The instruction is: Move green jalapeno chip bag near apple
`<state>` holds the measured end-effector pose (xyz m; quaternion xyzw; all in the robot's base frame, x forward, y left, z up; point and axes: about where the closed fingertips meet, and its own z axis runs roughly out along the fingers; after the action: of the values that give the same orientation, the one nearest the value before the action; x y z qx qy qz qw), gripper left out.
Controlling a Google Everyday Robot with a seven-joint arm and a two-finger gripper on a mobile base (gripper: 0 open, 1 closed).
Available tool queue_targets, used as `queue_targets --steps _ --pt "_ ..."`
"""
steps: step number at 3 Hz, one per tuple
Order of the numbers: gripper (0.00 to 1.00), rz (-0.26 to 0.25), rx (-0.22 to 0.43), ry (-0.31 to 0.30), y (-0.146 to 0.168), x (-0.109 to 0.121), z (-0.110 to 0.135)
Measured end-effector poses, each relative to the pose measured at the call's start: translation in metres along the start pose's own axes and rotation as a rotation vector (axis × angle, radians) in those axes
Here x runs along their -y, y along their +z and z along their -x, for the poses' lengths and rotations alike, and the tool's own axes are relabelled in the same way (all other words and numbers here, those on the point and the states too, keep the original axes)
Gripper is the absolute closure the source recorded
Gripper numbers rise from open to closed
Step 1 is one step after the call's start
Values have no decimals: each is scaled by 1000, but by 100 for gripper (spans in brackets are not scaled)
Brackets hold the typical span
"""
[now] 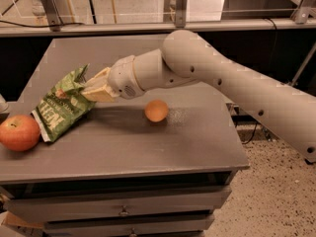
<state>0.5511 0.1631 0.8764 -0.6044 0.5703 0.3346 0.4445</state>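
The green jalapeno chip bag (63, 105) lies tilted at the left of the grey table (148, 142), its lower corner next to the apple (19, 132), which sits at the table's left edge. My gripper (91, 87) reaches in from the right and is opening at the bag's upper right edge. The bag's lower end rests on or just above the tabletop; I cannot tell which.
A small orange round fruit (156, 110) sits on the table's middle, right of the gripper and under my arm (207, 70). The table has drawers below its front edge. A metal rail and shelf frame run behind it.
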Motion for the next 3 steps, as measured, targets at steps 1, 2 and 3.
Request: queue_targets --steps 1,2,3 --pt "59 5 -30 -41 2 -1 1" --pt "36 8 -52 -70 4 -1 2" --pt "13 11 -66 -88 5 -1 2"
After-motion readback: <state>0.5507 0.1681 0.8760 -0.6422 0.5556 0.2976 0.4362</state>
